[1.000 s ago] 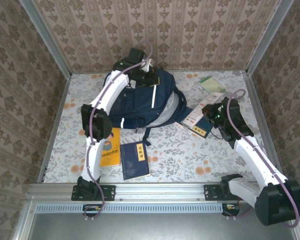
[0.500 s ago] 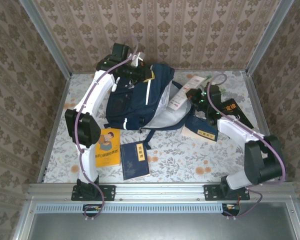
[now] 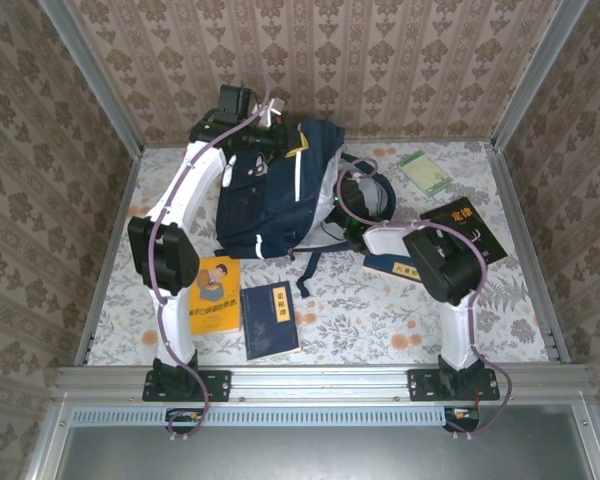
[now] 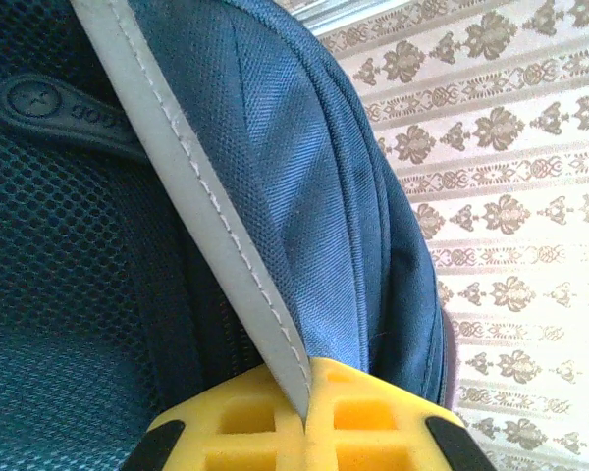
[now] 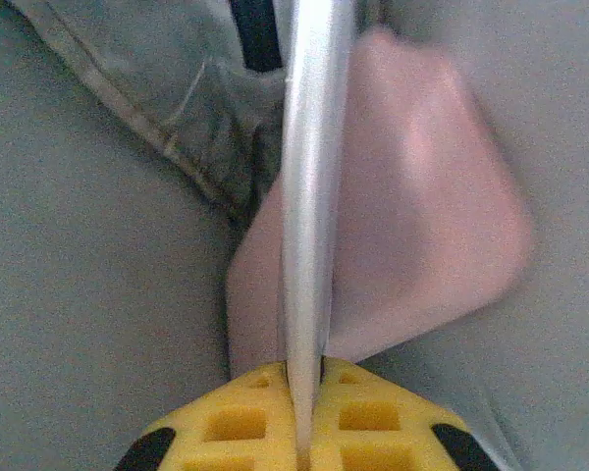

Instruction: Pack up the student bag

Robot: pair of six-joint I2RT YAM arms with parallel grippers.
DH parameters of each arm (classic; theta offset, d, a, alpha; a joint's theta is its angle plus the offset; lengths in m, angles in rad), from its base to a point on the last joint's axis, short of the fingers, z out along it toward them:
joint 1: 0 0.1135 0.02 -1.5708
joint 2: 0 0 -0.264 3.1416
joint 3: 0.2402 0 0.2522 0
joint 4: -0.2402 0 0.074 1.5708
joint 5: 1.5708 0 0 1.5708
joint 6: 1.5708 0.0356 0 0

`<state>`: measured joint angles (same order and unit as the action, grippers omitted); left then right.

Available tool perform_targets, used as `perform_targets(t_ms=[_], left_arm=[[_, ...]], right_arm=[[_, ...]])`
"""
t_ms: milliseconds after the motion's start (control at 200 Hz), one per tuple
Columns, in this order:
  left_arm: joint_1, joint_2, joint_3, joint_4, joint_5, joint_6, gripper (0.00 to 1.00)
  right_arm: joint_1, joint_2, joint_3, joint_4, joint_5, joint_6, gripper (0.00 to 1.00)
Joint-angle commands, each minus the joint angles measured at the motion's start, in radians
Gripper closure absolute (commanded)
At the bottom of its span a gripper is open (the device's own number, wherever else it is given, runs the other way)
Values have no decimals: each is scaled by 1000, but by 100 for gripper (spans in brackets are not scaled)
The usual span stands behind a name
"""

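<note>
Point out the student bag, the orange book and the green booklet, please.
student bag (image 3: 260,205): top external view, navy front panel.
orange book (image 3: 218,297): top external view, middle of cover.
green booklet (image 3: 426,172): top external view, middle of cover.
</note>
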<state>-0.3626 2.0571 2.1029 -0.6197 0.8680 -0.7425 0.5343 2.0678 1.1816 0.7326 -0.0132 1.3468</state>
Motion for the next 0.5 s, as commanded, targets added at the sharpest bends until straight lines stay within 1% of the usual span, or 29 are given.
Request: perform_targets(t_ms=[0, 55, 95, 125, 220, 305, 430, 465, 475, 495], left_arm=[[21, -98, 15, 156, 100, -40, 100], [29, -98, 11, 170, 105, -51, 100], [32, -97, 8, 173, 105, -52, 100], [36, -96, 7, 174, 105, -54, 100], [49, -93, 3, 179, 107, -58, 100], [63, -87, -1, 181, 105, -58, 100], [82, -76, -2, 183, 105, -63, 100], [84, -73, 0, 183, 105, -61, 100], [84, -72, 0, 182, 105, -60, 100], [85, -70, 2, 181, 105, -59, 100]], right_arm=[[55, 79, 114, 56, -47, 21, 68], [65, 73, 117, 27, -44, -7, 53], [66, 52, 103, -9, -29, -36, 45], [63, 28, 85, -34, -16, -63, 42], [41, -42, 34, -109, 5, -140, 36], [12, -100, -7, -155, -11, -176, 34], [-27, -181, -53, -249, -38, -226, 29], [-34, -202, -66, -268, -42, -243, 25], [-36, -208, -68, -278, -42, -248, 22], [-40, -219, -72, -300, -43, -255, 21]])
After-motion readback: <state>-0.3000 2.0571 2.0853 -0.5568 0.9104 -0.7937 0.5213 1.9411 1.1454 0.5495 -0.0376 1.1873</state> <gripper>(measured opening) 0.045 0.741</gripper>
